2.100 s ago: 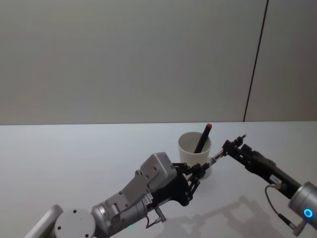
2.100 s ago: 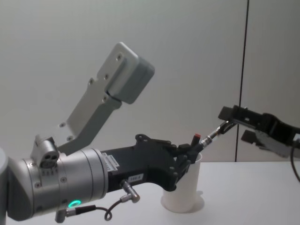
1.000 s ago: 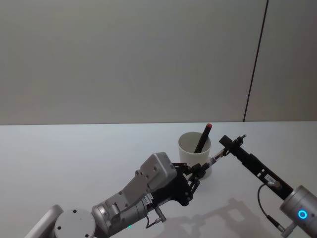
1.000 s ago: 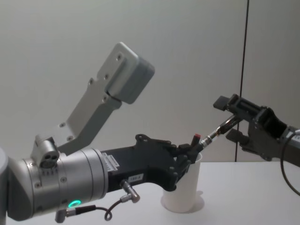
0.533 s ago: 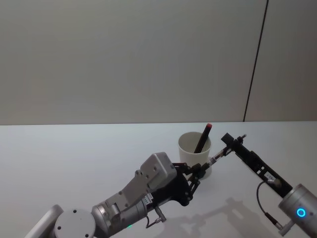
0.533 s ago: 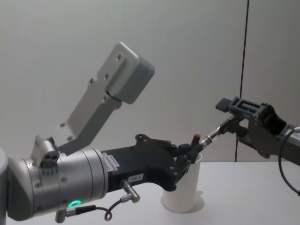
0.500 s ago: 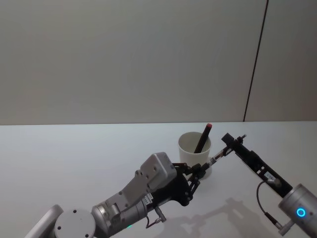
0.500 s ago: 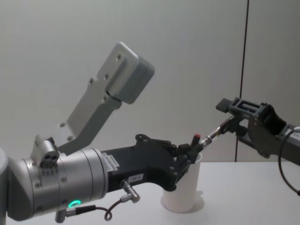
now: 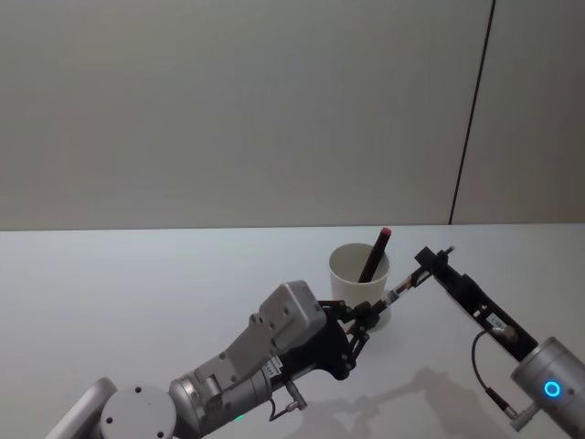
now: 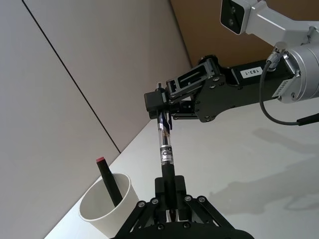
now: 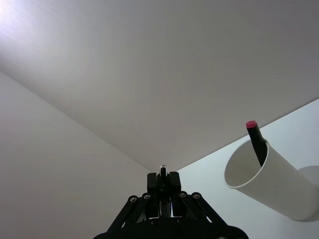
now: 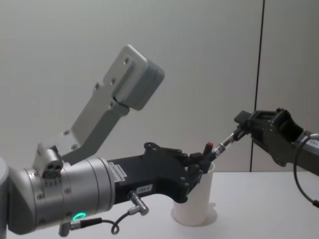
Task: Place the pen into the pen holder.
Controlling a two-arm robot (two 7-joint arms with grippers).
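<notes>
– What is new?

– The right gripper [image 10: 164,102] has closed on the far end of the pen [image 10: 165,152] – the left gripper [image 10: 168,191] still clamps the near end.

– Where is the pen?

– In the air just beside the pen holder [image 9: 359,273]. It can change hands now.

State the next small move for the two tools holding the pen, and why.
Probably the left tool should open: both it and the right tool grip the pen, which spans between them beside the cup, so the right tool can carry it over the rim.
</notes>
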